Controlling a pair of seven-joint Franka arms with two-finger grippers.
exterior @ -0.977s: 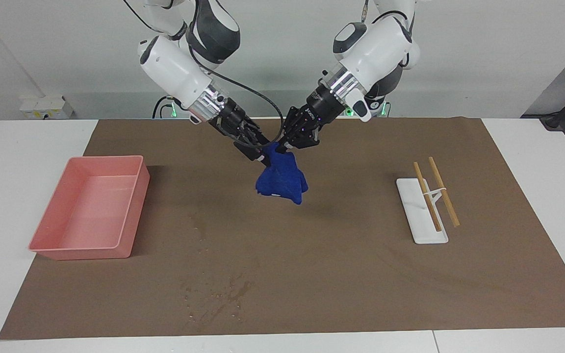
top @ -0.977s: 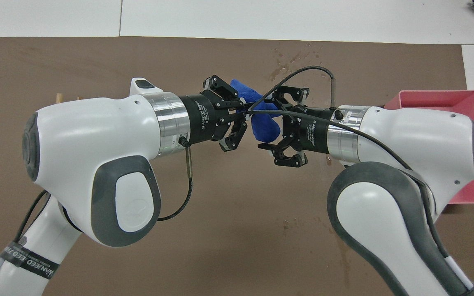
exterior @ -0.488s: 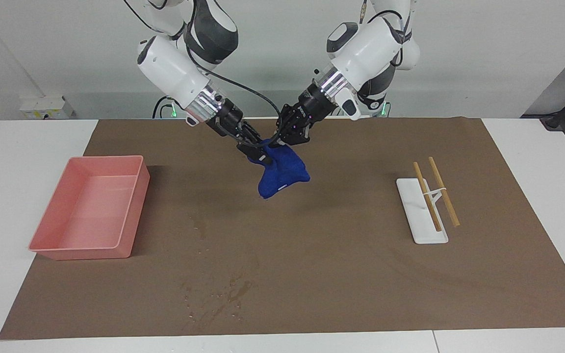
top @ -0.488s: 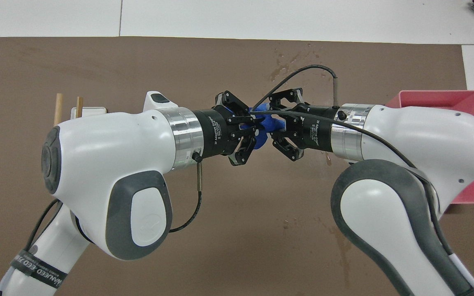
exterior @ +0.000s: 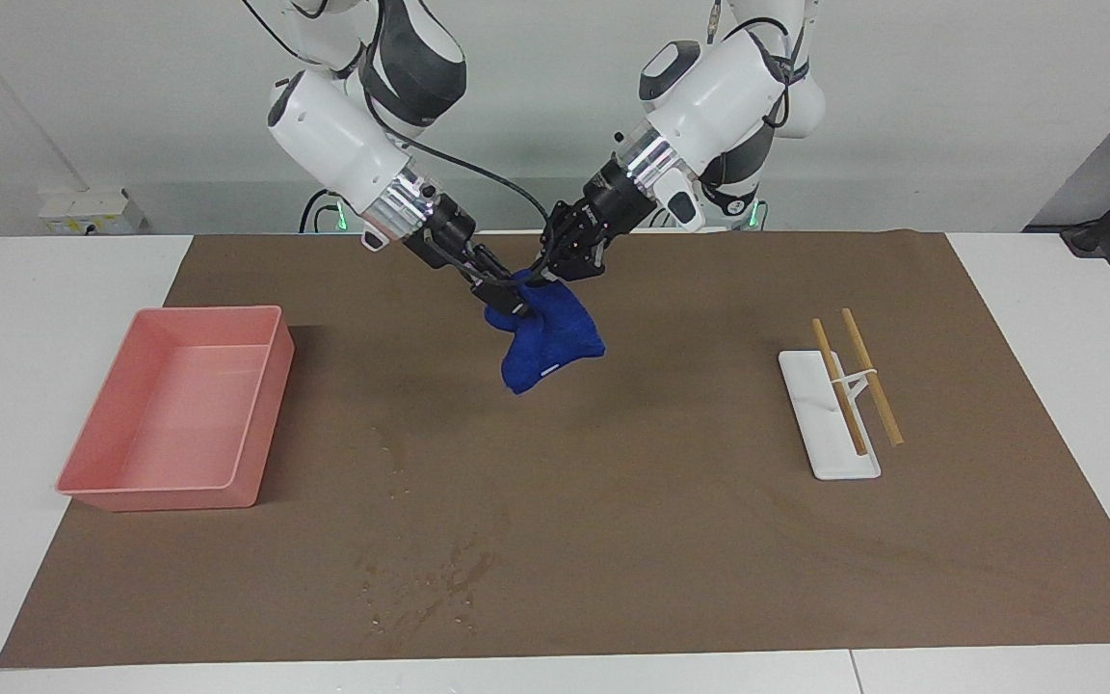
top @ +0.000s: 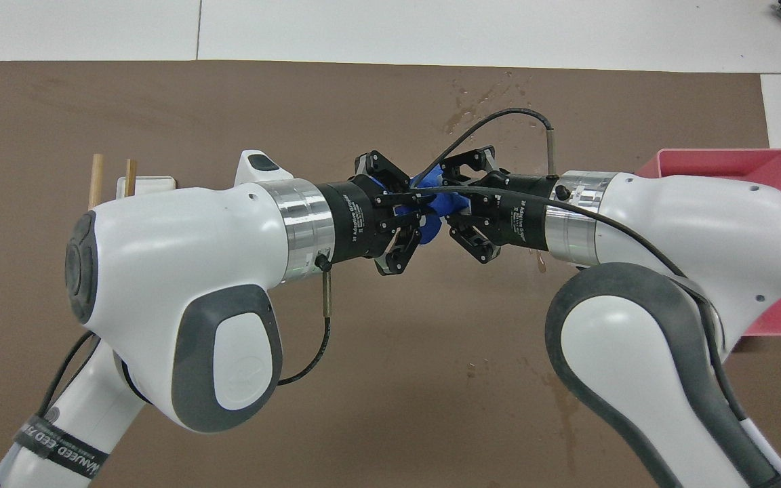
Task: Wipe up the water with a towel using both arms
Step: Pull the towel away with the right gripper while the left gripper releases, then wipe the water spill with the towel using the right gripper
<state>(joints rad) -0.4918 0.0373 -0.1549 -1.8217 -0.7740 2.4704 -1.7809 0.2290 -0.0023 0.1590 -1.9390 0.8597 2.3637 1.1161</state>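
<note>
The deep-blue towel (exterior: 551, 335) hangs bunched in the air over the brown mat, held at its top by both grippers. My left gripper (exterior: 547, 279) is shut on its upper edge. My right gripper (exterior: 513, 301) is shut on the edge right beside it. In the overhead view the two grippers meet tip to tip, left (top: 422, 211) and right (top: 453, 207), and only a bit of towel (top: 442, 203) shows between them. The water (exterior: 430, 580) is a patch of droplets and dark streaks on the mat, farther from the robots than the towel; it also shows in the overhead view (top: 477, 103).
A pink tray (exterior: 264, 405) stands at the right arm's end of the mat, also seen in the overhead view (top: 723, 157). A white rack with two wooden rods (exterior: 832, 439) stands toward the left arm's end.
My right gripper has shut on the towel. Both grippers have drawn a little toward the robots, and the towel hangs more bunched.
</note>
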